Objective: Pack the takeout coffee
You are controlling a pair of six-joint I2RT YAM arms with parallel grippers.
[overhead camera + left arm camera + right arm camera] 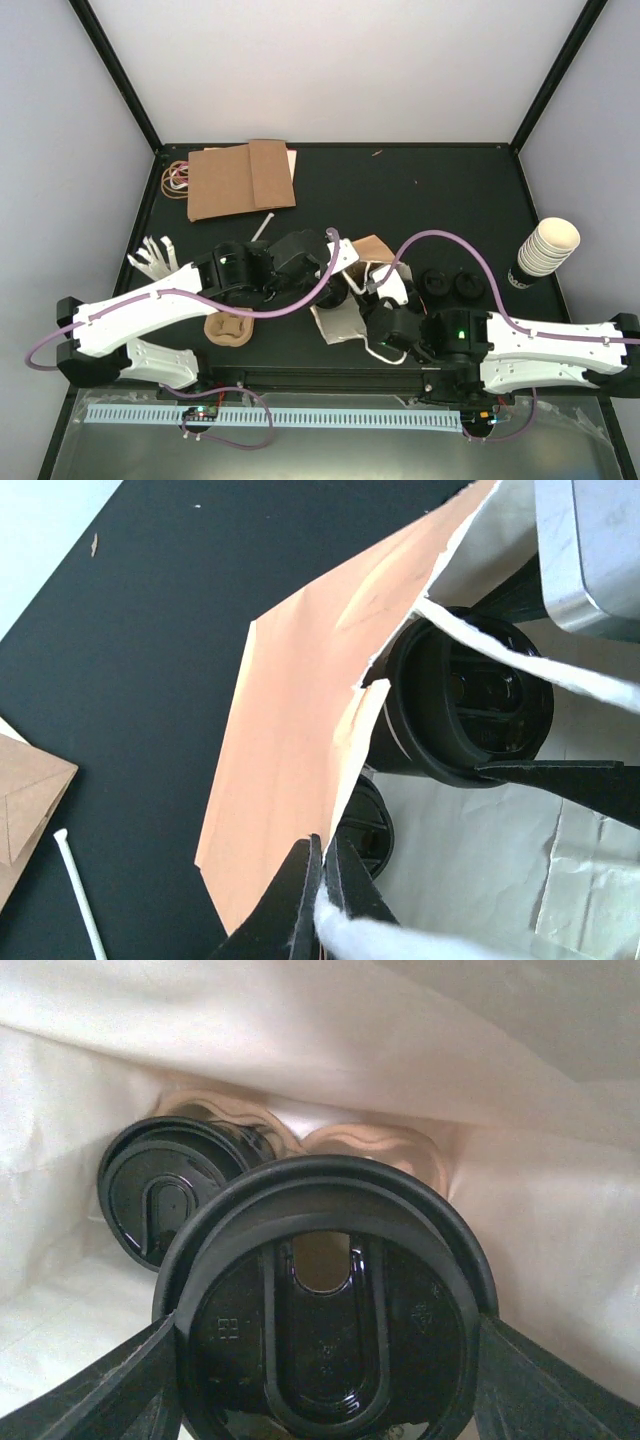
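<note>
The paper bag (345, 322) lies open at the table's middle, brown outside (300, 710) and white inside (300, 1040). My left gripper (322, 848) is shut on the torn edge of the bag's mouth and holds it up. My right gripper (325, 1360) reaches into the bag, shut on a takeout coffee (325, 1310) with a round black lid, one finger on each side of the cup. The same cup shows in the left wrist view (470, 710). A second lidded coffee (165, 1200) lies deeper in the bag. Two more dark lidded cups (436, 285) (468, 287) stand right of the bag.
A stack of cream paper cups (548, 250) leans at the right edge. The brown pulp tray (228, 328) sits under the left arm. Flat brown cardboard (240, 180), rubber bands (178, 178), white forks (155, 258) and a white stirrer (265, 225) lie at the back left.
</note>
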